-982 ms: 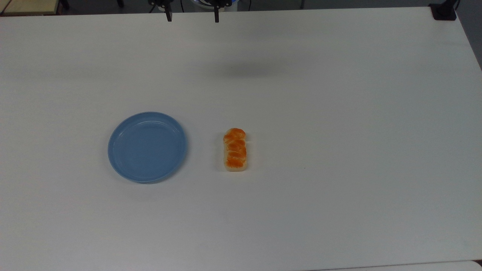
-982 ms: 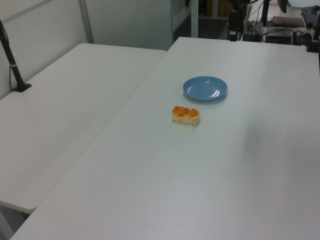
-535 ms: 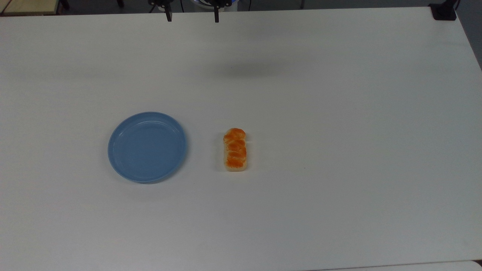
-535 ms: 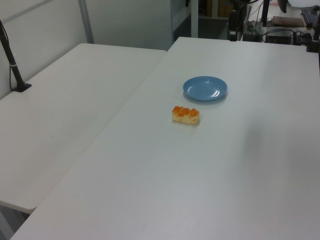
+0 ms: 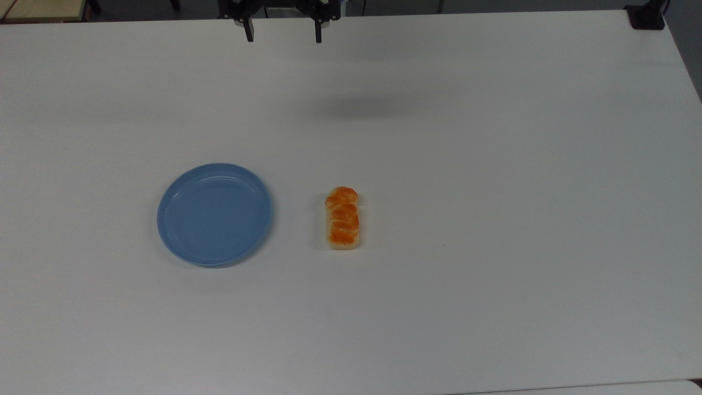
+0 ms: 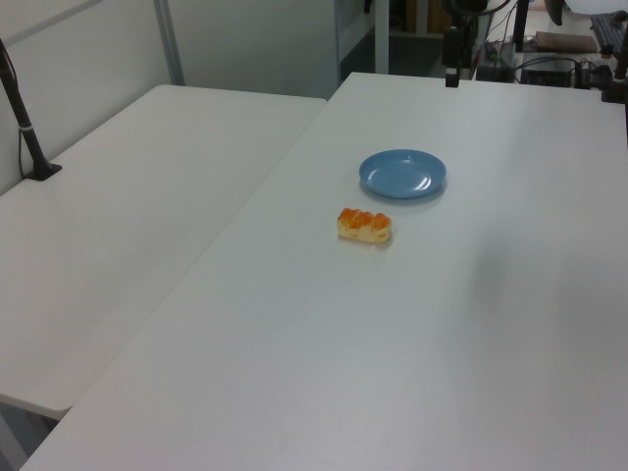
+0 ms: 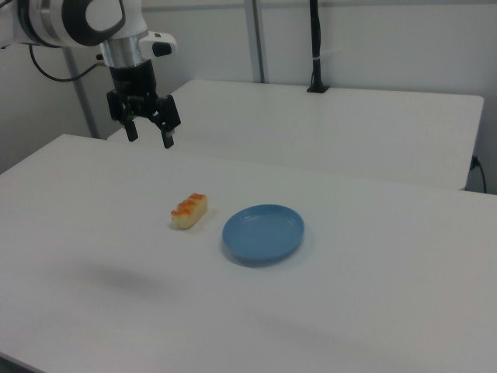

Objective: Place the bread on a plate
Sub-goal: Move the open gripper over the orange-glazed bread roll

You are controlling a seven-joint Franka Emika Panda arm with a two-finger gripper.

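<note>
1. A black post (image 7: 314, 47) stood clamped on the neighbouring white table (image 7: 349, 116) in the right view, well apart from the work. Nothing lay between the bread (image 5: 343, 218) and the plate (image 5: 214, 214).
2. The white desk (image 5: 493, 219) had wide bare room on every side of both things. In the top view the bread sat near the middle, its long axis running 12 to 6 o'clock, with the desk's far edge at 12 o'clock.
3. The light-blue plate lay flat at 9 o'clock from the bread in the top view, near it but not touching, and held nothing.
4. The jaws (image 5: 283, 34) hung at the top view's 12 o'clock edge, well apart from the bread and above the desk. In the right view the jaws (image 7: 150, 137) sat at 11 o'clock from the bread (image 7: 189, 210), spread wide, with nothing between the fingers (image 7: 167, 140).
5. In the left view the bread (image 6: 364, 225) lay on the desk at 7 o'clock from the plate (image 6: 402, 174).
</note>
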